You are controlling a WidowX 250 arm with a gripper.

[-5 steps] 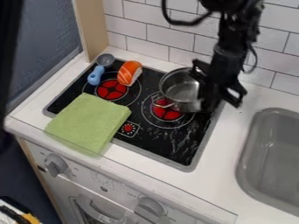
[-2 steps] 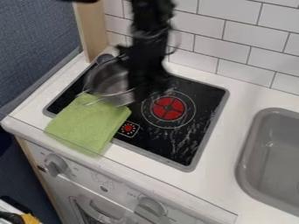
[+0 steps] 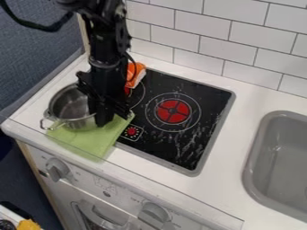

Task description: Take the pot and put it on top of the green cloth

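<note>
**Pot carried across the stove to the green cloth**

Since the earlier frames, the pot and the arm have been shifted from the right burner to the left. The pot is now seen over the back-left part of the cloth; whether its base is touching cannot be told. The end effector appears clamped on the pot's right side, though the exact contact is hidden.

Thin metal is suggested, so the pot should be light, stiff and hard to damage, but its smooth wall could be slippery, and tilting may be caused by a one-sided hold. The rim is best pinched, or the loop handle taken. The soft cloth could be creased or dragged if the pot were slid.
</note>
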